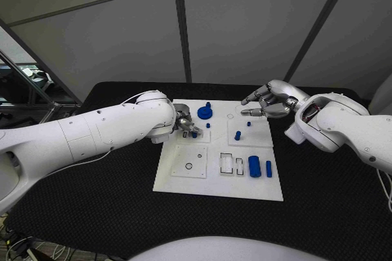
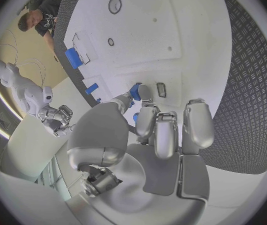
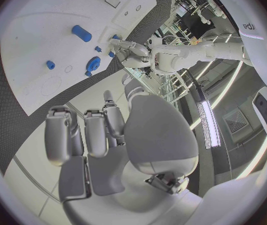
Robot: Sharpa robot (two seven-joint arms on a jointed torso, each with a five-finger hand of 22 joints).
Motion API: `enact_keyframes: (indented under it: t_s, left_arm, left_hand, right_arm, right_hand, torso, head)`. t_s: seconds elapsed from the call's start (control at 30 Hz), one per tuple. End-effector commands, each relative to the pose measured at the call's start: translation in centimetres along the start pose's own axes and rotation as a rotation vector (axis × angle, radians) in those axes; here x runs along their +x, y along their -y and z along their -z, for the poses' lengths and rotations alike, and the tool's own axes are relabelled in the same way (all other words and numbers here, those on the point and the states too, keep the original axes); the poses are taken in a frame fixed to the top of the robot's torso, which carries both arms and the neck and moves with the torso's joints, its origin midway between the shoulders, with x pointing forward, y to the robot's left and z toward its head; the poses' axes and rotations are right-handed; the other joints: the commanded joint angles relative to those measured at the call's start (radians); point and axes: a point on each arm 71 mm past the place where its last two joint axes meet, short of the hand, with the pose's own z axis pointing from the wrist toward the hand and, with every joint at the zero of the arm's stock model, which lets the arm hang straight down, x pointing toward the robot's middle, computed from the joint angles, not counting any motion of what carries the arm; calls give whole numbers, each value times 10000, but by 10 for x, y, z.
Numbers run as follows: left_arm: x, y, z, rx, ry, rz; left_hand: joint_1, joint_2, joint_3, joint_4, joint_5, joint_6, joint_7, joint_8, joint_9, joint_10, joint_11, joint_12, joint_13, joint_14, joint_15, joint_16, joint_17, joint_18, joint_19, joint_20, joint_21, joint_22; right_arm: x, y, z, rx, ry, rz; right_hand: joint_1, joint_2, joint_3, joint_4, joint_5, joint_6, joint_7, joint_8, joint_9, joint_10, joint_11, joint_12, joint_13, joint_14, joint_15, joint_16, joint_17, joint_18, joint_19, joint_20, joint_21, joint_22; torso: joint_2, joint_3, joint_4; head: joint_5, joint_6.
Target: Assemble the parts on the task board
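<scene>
- I see the white task board flat in the middle of the black table.
- My left hand sits low over the board's left side; the left wrist view shows a small blue part pinched between its thumb and a fingertip, right at the board surface.
- My right hand hovers above the board's far right corner, fingers loosely curled and apart, nothing held.
- Blue round knobbed part stands near the far edge, just beside the left hand.
- Blue peg stands upright mid-board.
- Blue cylinder and a narrow blue bar lie side by side near the right edge, beside two rectangular slots.
</scene>
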Motion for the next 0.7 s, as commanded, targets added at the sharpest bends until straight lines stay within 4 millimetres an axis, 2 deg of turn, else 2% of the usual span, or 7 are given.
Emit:
enact_keyframes:
  t_s: [0.03, 0.2, 0.33, 0.7]
  left_arm:
    - [3, -5, -2, -305, -121, -143]
    - [3, -5, -1, -315, -104, -130]
    - [3, -6, -1, -300, -41, -89]
    - [-1, -5, 2, -153, 214, 94]
  left_hand:
    - [-105, -45, -137, 216, -291, 121, -1, -71, 42, 355, -24, 63, 1428, 1019, -62, 76, 2492, 105, 109, -15, 54, 46]
    - [-84, -88, -316, 444, -485, 151, 0, -100, 99, 360, -22, 77, 1442, 1021, -67, 84, 2501, 101, 123, -21, 64, 78]
    - [-160, -159, -590, 715, -846, 190, 0, -138, 165, 367, -20, 93, 1459, 1024, -70, 95, 2514, 96, 139, -23, 74, 116]
    - [-309, -407, -1011, 758, -921, 231, -2, -175, 233, 360, -24, 64, 1458, 1015, -87, 69, 2481, 97, 138, -44, 67, 132]
  right_arm:
    - [0, -2, 0, -139, -34, 24]
    - [0, -2, 0, -140, -31, 24]
    - [-1, -2, 0, -143, -27, 25]
    - [-1, -1, -1, -162, -34, 28]
  right_hand:
    - [-36, 71, -24, -35, 66, 23, 13, -34, -9, 29, 19, 27, -12, 423, -55, -62, -9, 55, 54, -71, -40, 635]
    - [-36, 71, -24, -35, 66, 23, 13, -34, -9, 29, 19, 27, -12, 423, -55, -62, -9, 55, 54, -71, -40, 635]
    - [-56, 75, -30, -29, 66, 23, 14, -37, -9, 26, 20, 22, -18, 420, -55, -70, -22, 58, 48, -70, -50, 620]
    - [-199, 69, -90, 18, 61, 26, 15, -52, -12, 25, 23, 19, -29, 420, -52, -81, -28, 61, 46, -68, -64, 608]
  torso:
    - [2, -1, 0]
    - [3, -2, 9]
    - [-1, -5, 18]
    - [1, -5, 7]
  head:
    - [4, 3]
    - [-6, 4]
    - [0, 4]
    - [45, 44]
